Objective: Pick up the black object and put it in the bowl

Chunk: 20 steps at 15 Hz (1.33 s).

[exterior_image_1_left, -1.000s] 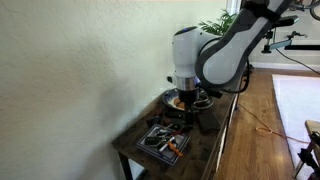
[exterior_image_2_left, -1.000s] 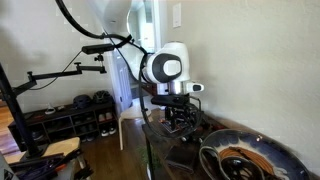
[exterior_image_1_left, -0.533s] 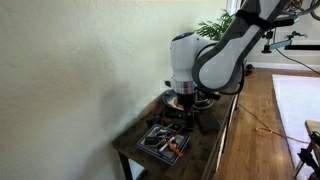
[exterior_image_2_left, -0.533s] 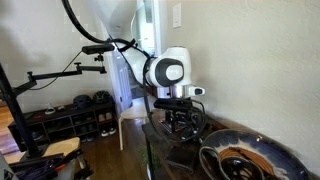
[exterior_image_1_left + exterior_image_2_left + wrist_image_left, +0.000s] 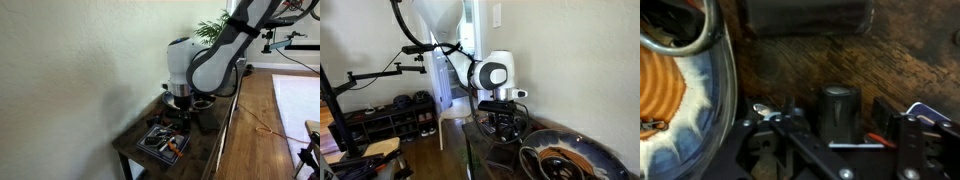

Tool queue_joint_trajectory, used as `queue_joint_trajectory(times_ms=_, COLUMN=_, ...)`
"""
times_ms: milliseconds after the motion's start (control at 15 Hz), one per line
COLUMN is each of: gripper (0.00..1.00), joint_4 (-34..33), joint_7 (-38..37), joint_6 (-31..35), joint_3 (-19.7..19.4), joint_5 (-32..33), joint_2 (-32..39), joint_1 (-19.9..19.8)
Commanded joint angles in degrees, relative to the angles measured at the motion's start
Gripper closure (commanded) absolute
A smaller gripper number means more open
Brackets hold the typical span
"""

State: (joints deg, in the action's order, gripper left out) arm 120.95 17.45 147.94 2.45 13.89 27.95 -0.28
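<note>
The black object (image 5: pixel 840 113) is seen lower centre, outside the bowl (image 5: pixel 685 95); the gripper (image 5: pixel 183 102) is still mostly open.

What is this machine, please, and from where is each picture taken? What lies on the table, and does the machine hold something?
It is a robot arm with a two-fingered gripper at its end, steered by a person. Two pictures come from cameras standing in the room, at different places. The third comes from a camera on the robot's wrist, looking down past the gripper. On the dark wooden table lie a flat tray of small tools, a wide bowl with an orange-brown inside, and a small black object. In the wrist view the black object stands between the fingers, beside the bowl, not in it. The jaws look open, so nothing seems held yet.
</note>
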Motion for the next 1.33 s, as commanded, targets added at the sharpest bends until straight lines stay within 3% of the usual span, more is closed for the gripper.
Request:
queue_joint_trajectory(times_ms=0, gripper=0.5, joint_4=-1.2, joint_7=2.2, joint_6=-0.2, joint_3=1.0, joint_5=-1.8, joint_2=0.6, joint_1=-1.4)
queue_joint_trajectory(times_ms=333, gripper=0.82, joint_4=-0.9, joint_7=2.4, joint_6=0.1, joint_3=1.2, joint_5=-3.4, joint_2=0.1, joint_1=-2.0)
queue_joint_trajectory(times_ms=1267, gripper=0.83, joint_4=4.6, joint_7=-0.8, joint_6=0.8, joint_3=-2.1, joint_5=0.1, joint_2=-12.8, joint_1=-0.6)
